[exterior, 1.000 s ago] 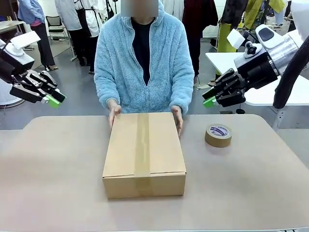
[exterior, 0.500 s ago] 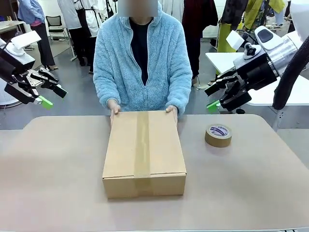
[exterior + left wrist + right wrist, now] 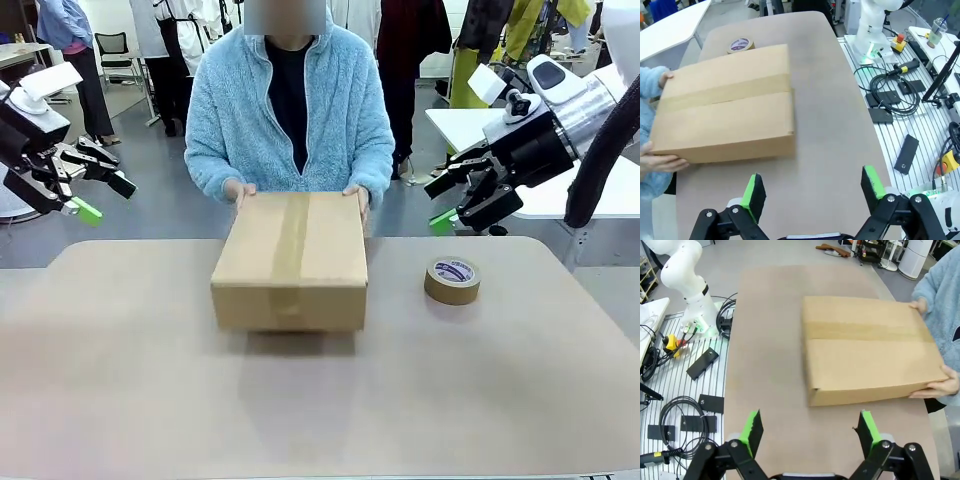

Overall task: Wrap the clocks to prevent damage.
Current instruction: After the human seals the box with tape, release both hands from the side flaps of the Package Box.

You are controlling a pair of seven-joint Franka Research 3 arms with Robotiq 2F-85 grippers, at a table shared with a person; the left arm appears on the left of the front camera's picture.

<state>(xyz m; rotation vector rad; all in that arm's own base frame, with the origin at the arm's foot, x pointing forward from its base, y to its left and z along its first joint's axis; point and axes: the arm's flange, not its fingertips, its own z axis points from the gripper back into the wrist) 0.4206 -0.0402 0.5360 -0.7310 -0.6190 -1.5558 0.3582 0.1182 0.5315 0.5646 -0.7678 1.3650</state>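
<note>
The clocks are out of view. A taped-shut cardboard box (image 3: 290,262) is held up off the table (image 3: 120,350) by the person's two hands (image 3: 240,192) at its far end; it casts a shadow on the table below. My left gripper (image 3: 105,198) hangs open in the air past the table's left edge, well away from the box (image 3: 725,102). My right gripper (image 3: 437,202) hangs open above the far right corner, also apart from the box (image 3: 870,347). Both wrist views show my jaws wide with nothing between them: left gripper (image 3: 813,187), right gripper (image 3: 809,427).
A roll of brown tape (image 3: 452,280) lies flat on the table right of the box, below my right gripper. The person in a blue fleece stands at the far edge. Cables and equipment lie on racks beside the table (image 3: 890,100).
The person has lifted the box off the table and drawn it toward themselves. Both grippers have gone from nearly shut to wide open; the arms have barely moved.
</note>
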